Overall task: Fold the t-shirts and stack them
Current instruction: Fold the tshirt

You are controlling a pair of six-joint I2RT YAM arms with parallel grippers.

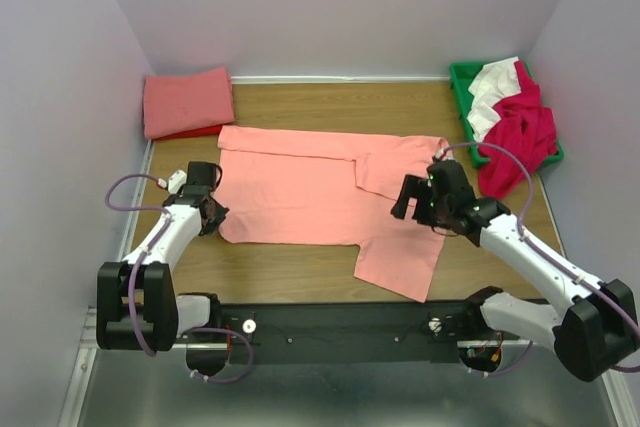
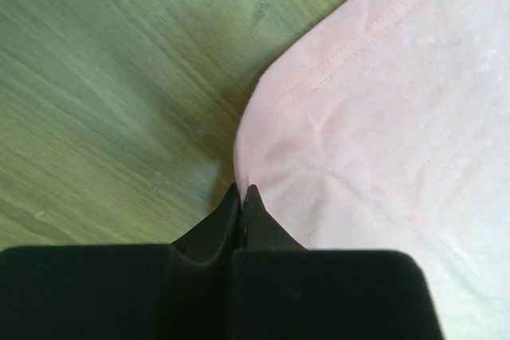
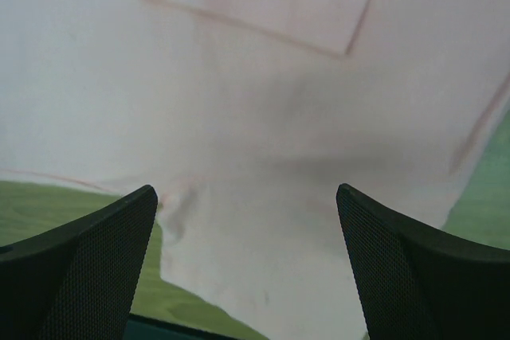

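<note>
A salmon-pink t-shirt point(image 1: 300, 192) lies spread on the wooden table, its top half partly folded over and one sleeve pointing to the near edge. My left gripper point(image 1: 212, 213) sits at the shirt's left edge; in the left wrist view the left gripper point(image 2: 243, 190) is shut on the shirt's hem corner point(image 2: 263, 141). My right gripper point(image 1: 412, 199) hovers over the shirt's right part; the right gripper point(image 3: 247, 220) is open and empty above the pink cloth point(image 3: 255, 117). A folded salmon-pink shirt point(image 1: 187, 100) lies on a red one at the back left.
A green bin point(image 1: 462, 77) at the back right holds white point(image 1: 495, 87) and magenta-pink point(image 1: 520, 137) shirts that spill over its rim. Walls close in the table on three sides.
</note>
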